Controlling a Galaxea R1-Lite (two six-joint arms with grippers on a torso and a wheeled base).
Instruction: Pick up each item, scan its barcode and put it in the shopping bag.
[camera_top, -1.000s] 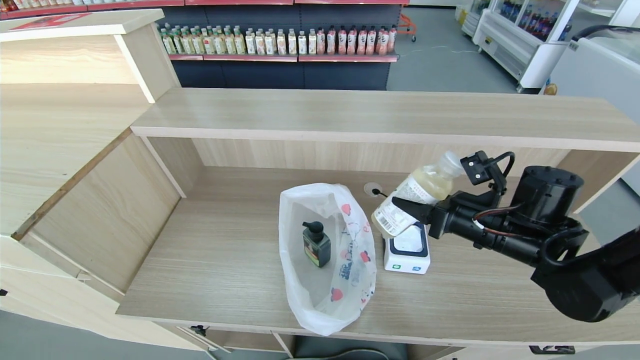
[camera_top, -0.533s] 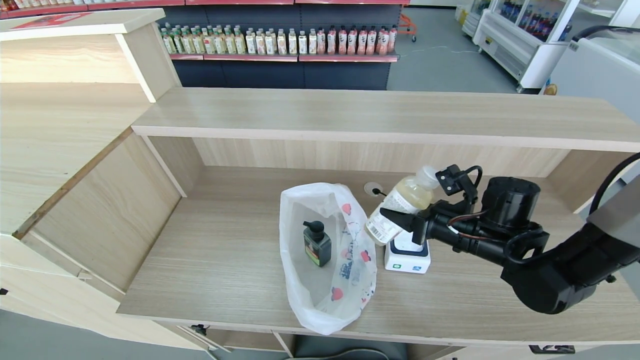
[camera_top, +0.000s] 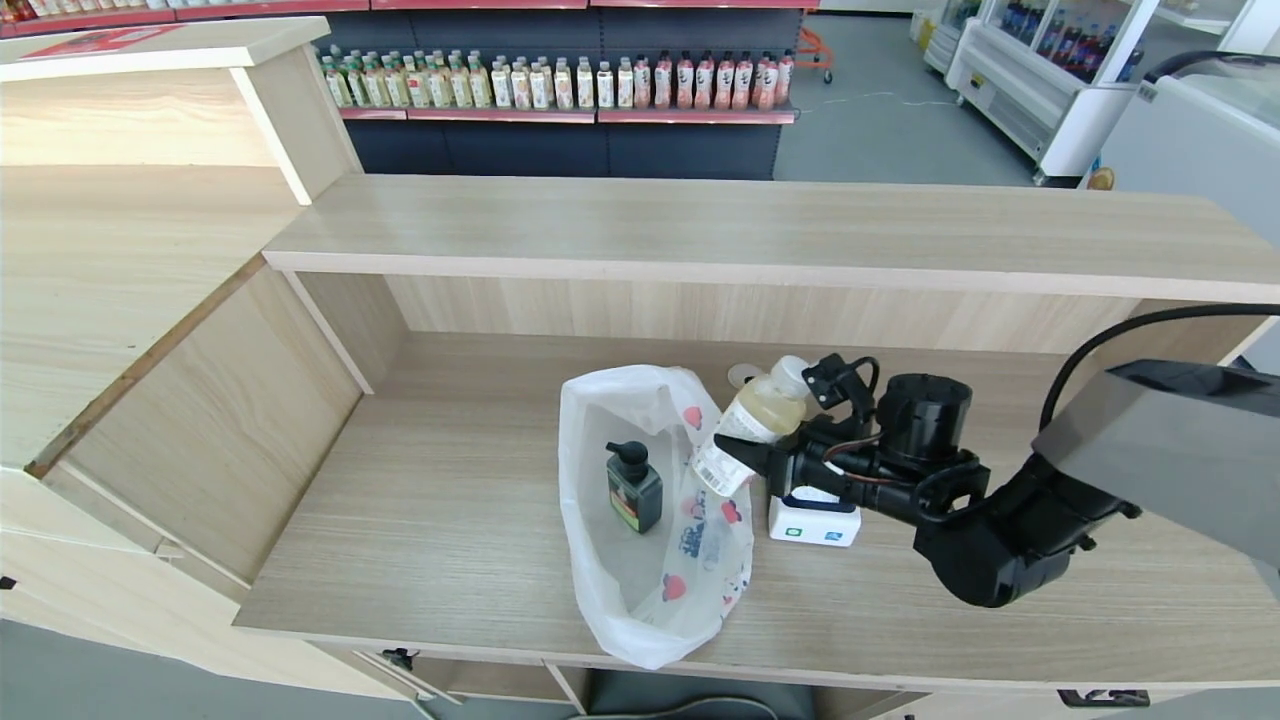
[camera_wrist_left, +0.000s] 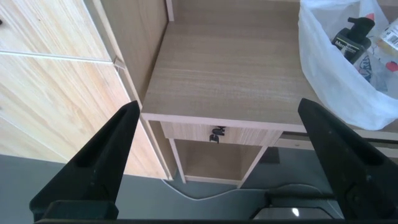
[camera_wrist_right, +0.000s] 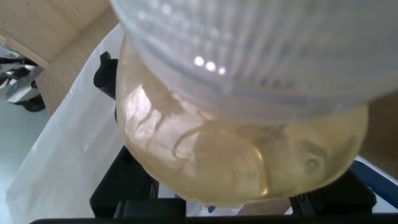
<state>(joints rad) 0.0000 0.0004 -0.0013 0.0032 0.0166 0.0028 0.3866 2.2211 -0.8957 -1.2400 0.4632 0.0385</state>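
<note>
Above the right rim of the shopping bag, the right end effector is clamped on a drink bottle. It holds the bottle tilted, with the cap toward the back of the table and the labelled base pointing down at the bag's mouth. The scanner sits just beside the bag, partly under the arm. The left end effector hangs off the table's near edge with its fingers spread wide and nothing between them.

The main risk is probably the bag itself. It is thin, limp white film printed with red shapes, and its mouth sags open without any stiffness. If the bottle's base catches the rim, it could fold the opening shut or drag the whole bag sideways. A release from this height could also land the bottle on the dark pump bottle standing inside and knock it over.

The drink bottle is smooth, round, clear plastic holding pale yellowish liquid, with a ribbed cap and a paper label. Such a slick, heavy cylinder might twist or slide in a tilted grip. The scanner is a small white block with rounded corners, and the table is matte wood-grain laminate.
</note>
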